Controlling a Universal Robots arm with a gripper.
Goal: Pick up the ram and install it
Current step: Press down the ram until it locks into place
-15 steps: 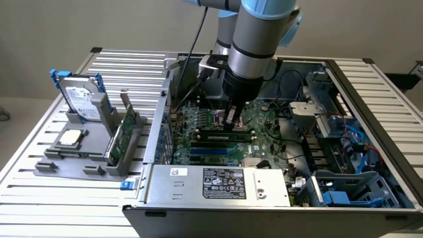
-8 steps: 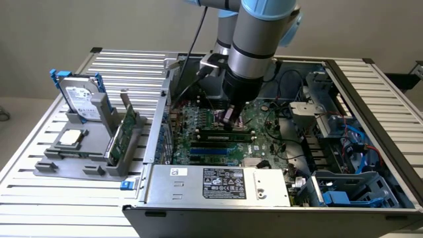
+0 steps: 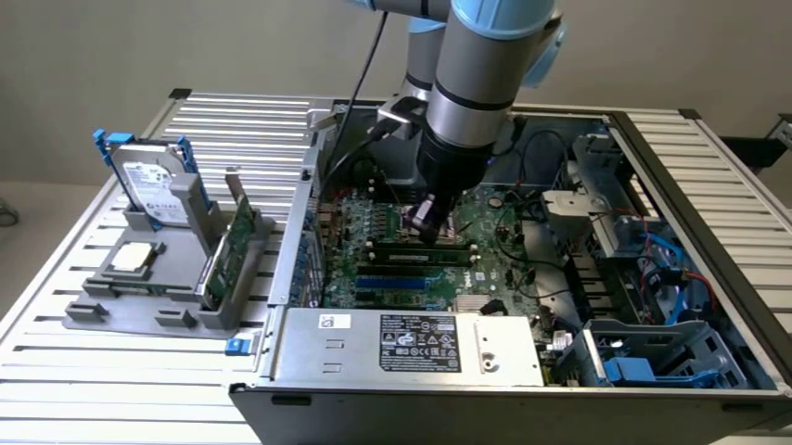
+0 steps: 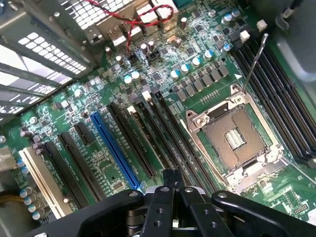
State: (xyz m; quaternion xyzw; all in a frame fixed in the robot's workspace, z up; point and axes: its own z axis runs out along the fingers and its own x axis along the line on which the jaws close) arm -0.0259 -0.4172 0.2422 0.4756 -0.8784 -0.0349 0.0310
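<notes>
Green ram (image 3: 424, 248) sits in a motherboard (image 3: 409, 269) slot at about 6 o'clock from the hand (image 3: 428, 221), whose fingers look pressed together, gripping nothing. White label on the power supply (image 3: 421, 341) is too tiny to read. Expansion card (image 3: 237, 243) stands in the table's grey holder (image 3: 148, 306), near the hard drive (image 3: 151, 190).

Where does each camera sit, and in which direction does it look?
Exterior view: off the arm, raised, looking down on the open computer case and the grey parts holder beside it; the arm and its claw reach into the case.
Wrist view: on the wrist, looking closely down at the motherboard and its empty processor socket; the claw shows.
Shared: the motherboard and the claw.
</notes>
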